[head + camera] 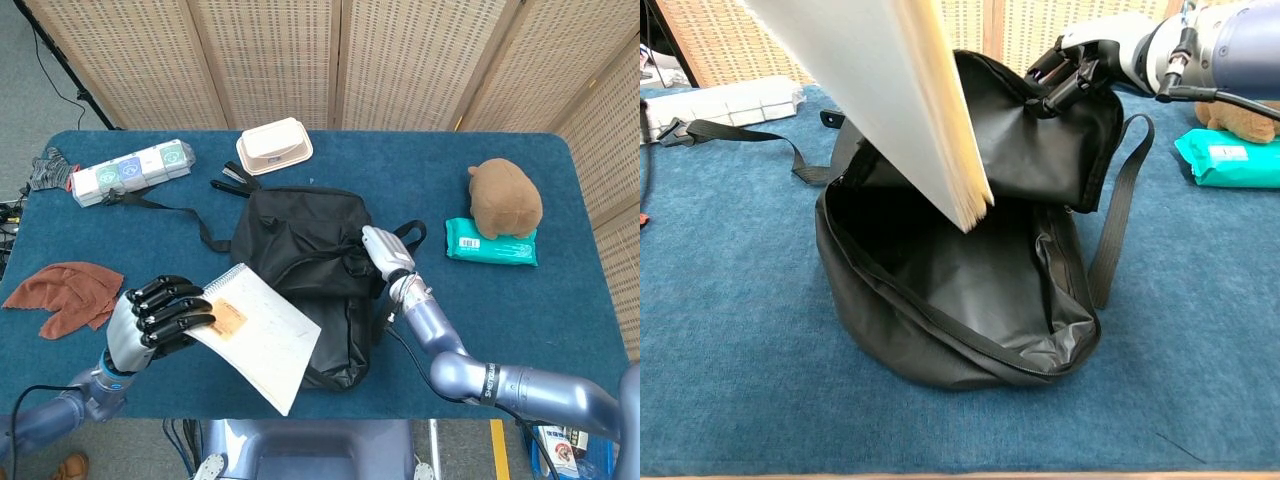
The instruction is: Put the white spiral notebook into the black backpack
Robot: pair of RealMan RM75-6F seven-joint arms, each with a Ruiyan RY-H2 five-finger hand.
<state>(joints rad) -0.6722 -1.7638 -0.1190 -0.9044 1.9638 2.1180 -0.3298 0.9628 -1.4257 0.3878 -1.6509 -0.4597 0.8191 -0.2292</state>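
Head view shows the left hand [150, 320] with its dark fingers wrapped over the near edge of the white spiral notebook [262, 335], holding it tilted in the air so that its far corner reaches over the open mouth of the black backpack [300, 250]. Just beyond that hand's fingertips sits a small orange label on the notebook's cover, and the wire spiral runs along the edge leading away from the hand toward the bag. Out past the back of the left hand, a rust-brown cloth [62, 292] lies crumpled on the blue bench [560, 330]. The right hand [387, 254] grips the upper flap of the backpack at its zipper edge, fingers curled tight on the fabric, keeping the flap raised; a black strap loops just beside this hand. Beyond the right hand, further out, a teal tissue pack [491, 242] lies with a brown plush toy [505, 197] resting against its far side. Chest view shows the notebook [880, 100] edge-on, its page block slanting down with the lowest corner hanging above the backpack's [950, 300] dark interior, not touching the lining, while the right hand [1080, 70] pinches the flap's top edge beside it.
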